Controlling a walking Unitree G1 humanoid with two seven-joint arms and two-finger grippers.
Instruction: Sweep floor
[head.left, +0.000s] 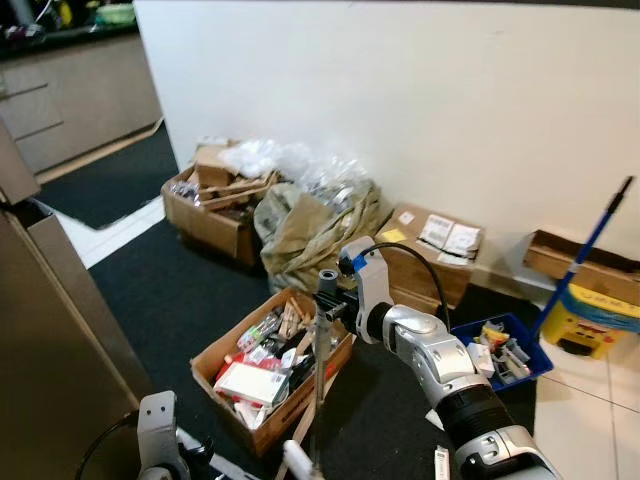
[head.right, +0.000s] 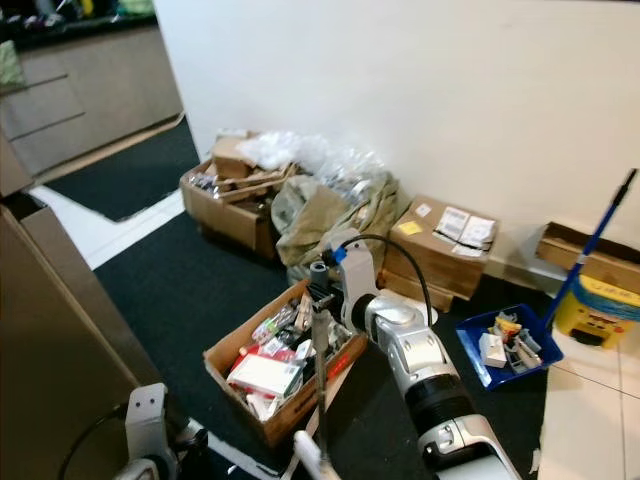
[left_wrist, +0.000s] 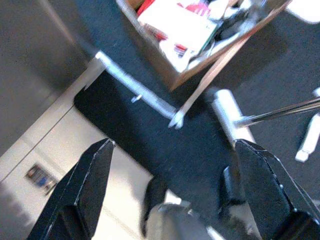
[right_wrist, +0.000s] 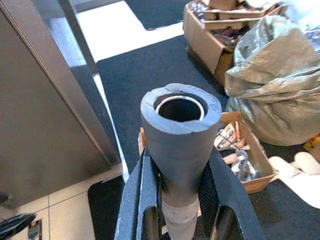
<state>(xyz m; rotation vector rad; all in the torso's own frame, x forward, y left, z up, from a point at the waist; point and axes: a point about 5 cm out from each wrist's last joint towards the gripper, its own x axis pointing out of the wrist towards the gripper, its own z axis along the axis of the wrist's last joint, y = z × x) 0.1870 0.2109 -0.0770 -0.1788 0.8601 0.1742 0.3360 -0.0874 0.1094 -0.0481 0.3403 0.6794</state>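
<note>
My right end effector (head.left: 328, 300) is clamped on the broom handle (head.left: 320, 380) (grey foam grip) at frame centre, above the cardboard box (head.left: 232, 350); my left end effector (left_wrist: 170, 165), fingers apart, hovers over dark carpet (head.left: 170, 290).

The broom handle (head.left: 320, 380) stands upright over the black mat (head.left: 170, 290). Pressed close against it on the robot's left is an open cardboard box (head.left: 270, 370) full of clutter, blocking that side. Beyond the handle, a stuffed bag (head.left: 315, 230) and more boxes (head.left: 215, 205) line the wall (head.left: 400, 90). To its right a blue bin (head.left: 500, 350) and a blue-handled mop (head.left: 580, 260) stand in the way. A tall cabinet (head.left: 50, 340) closes the far left. Open mat lies between cabinet and box.
</note>
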